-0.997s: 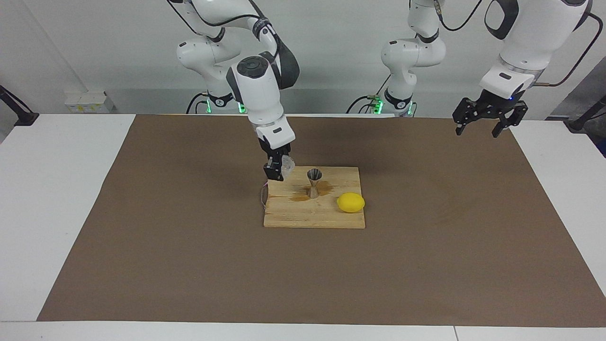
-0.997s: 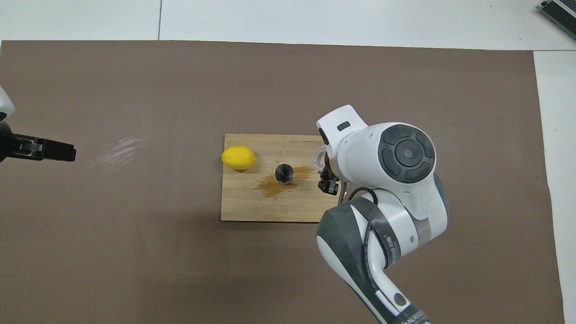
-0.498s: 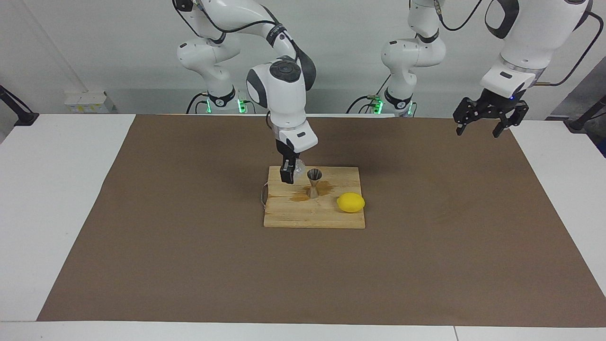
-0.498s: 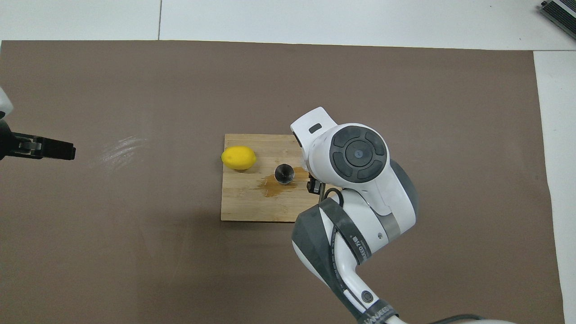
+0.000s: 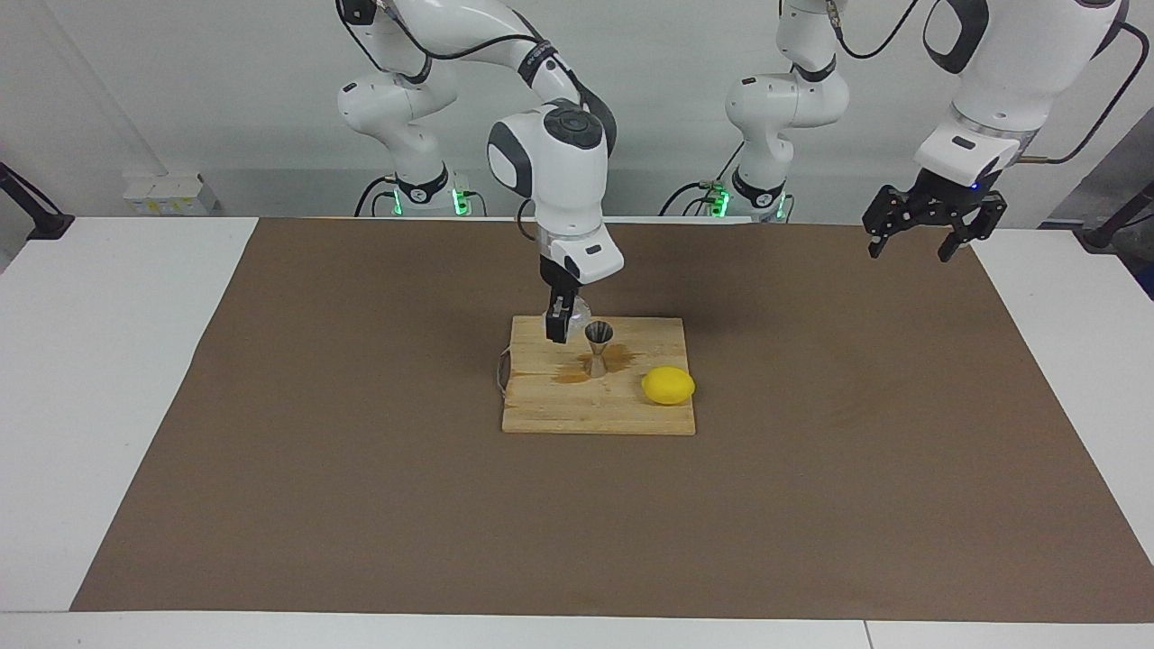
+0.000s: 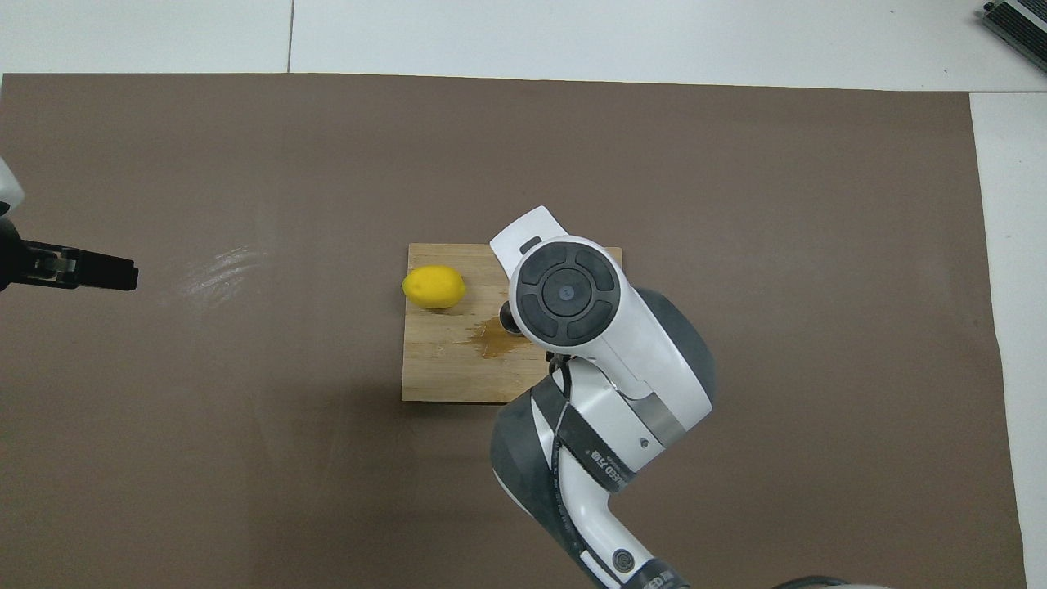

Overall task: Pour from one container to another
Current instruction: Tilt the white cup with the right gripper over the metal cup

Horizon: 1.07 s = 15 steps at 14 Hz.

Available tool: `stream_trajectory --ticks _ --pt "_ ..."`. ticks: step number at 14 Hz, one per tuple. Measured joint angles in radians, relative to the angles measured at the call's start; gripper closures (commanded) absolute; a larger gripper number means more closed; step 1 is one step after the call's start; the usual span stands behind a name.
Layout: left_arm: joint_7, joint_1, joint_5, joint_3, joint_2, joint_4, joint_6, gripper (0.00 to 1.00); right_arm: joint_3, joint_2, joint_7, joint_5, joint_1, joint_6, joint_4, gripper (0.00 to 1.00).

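A small clear ribbed glass cup [image 5: 579, 314] hangs in the air with my right gripper [image 5: 560, 326] shut on it. It is just above and beside the rim of the steel hourglass jigger [image 5: 597, 347]. The jigger stands upright in the middle of the wooden board [image 5: 595, 410]. In the overhead view my right arm's wrist covers the cup, the gripper and part of the jigger. My left gripper [image 5: 911, 249] [image 6: 114, 274] waits open and raised over the mat's edge at the left arm's end.
A yellow lemon [image 5: 668, 386] [image 6: 433, 287] lies on the board [image 6: 442, 372] beside the jigger, toward the left arm's end. A brown wet stain [image 6: 491, 339] spreads around the jigger's foot. A thin metal loop [image 5: 501, 370] sticks out at the board's other end. Brown mat [image 5: 361, 469] covers the table.
My right gripper has carried the cup from the board's edge at the right arm's end inward to beside the jigger's rim. The wrist now hides part of the jigger from above. The left arm has not moved.
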Motion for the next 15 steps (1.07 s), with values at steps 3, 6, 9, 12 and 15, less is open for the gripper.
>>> stream_trajectory --ticks 3,6,9,12,15 --pt "0.000 0.000 0.000 0.000 0.000 0.000 0.000 0.00 0.000 0.044 0.044 -0.045 0.031 -0.055 0.065 0.44" --pt "0.000 0.000 0.000 0.000 0.000 0.000 0.000 0.00 -0.002 0.068 0.056 -0.081 0.034 -0.058 0.082 0.44" --pt "0.000 0.000 0.000 0.000 0.000 0.000 0.000 0.00 -0.003 0.080 0.056 -0.102 0.035 -0.061 0.084 0.44" --pt "0.000 0.000 0.000 0.000 0.000 0.000 0.000 0.00 -0.002 0.094 0.056 -0.136 0.049 -0.075 0.085 0.44" --pt "0.000 0.000 0.000 0.000 0.000 0.000 0.000 0.00 -0.002 0.099 0.056 -0.158 0.059 -0.082 0.086 0.43"
